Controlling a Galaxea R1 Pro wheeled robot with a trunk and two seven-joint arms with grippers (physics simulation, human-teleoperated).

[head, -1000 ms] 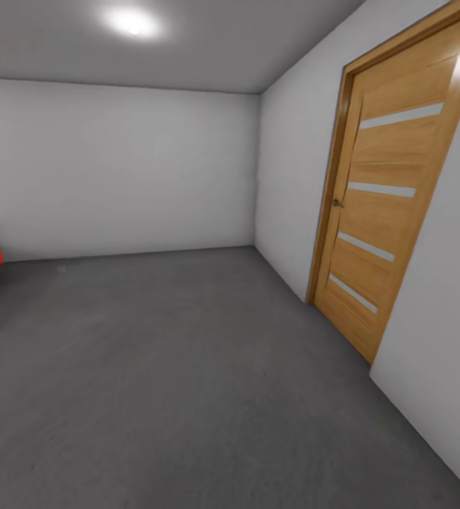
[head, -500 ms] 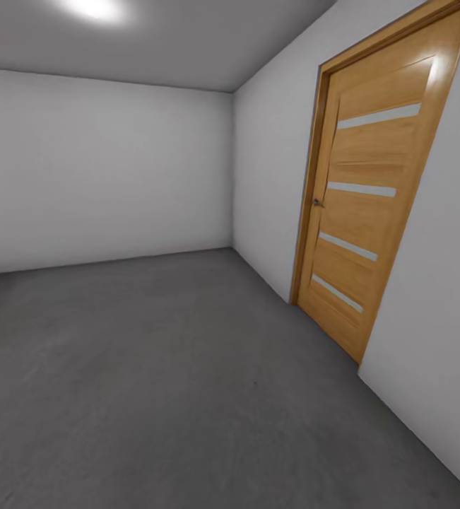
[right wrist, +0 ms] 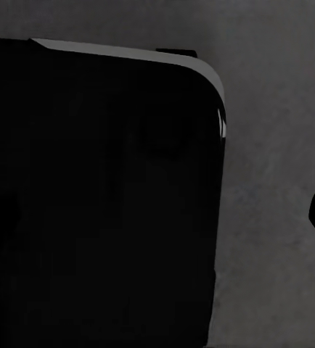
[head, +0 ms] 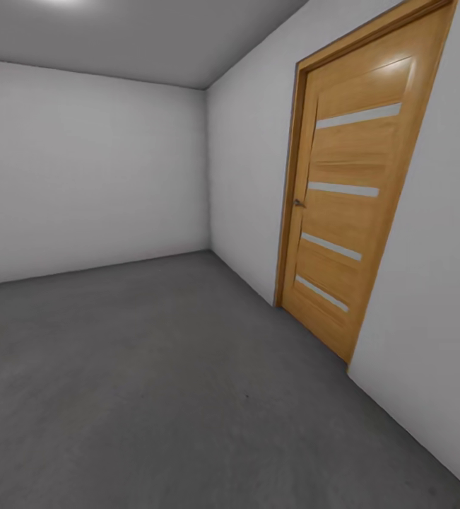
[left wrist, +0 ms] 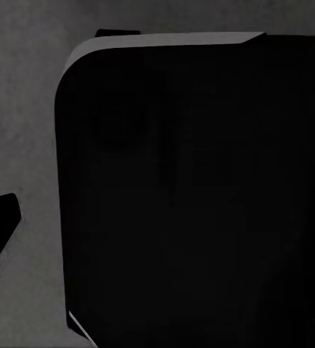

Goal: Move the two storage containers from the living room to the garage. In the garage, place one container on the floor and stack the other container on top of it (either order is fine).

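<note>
Robot in garage: rough dark grey concrete floor (head: 152, 367), plain white walls (head: 81, 170), light wooden slatted door (head: 343, 205) at right. Orange-red storage containers nowhere around. Wrist cams face dark rounded body (left wrist: 194, 196), arms probably tucked for driving; fingers' state can't tell.

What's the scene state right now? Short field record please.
room: garage, going by the grey concrete floor and plain white walls
door: wooden door with four pale horizontal strips, shut, in the wall at the right of the head view
door handle: small metal handle on the door's left edge
storage containers: not sighted
wrist views: a dark rounded body above grey concrete, too dark to identify
pincers: state cannot be told
</note>
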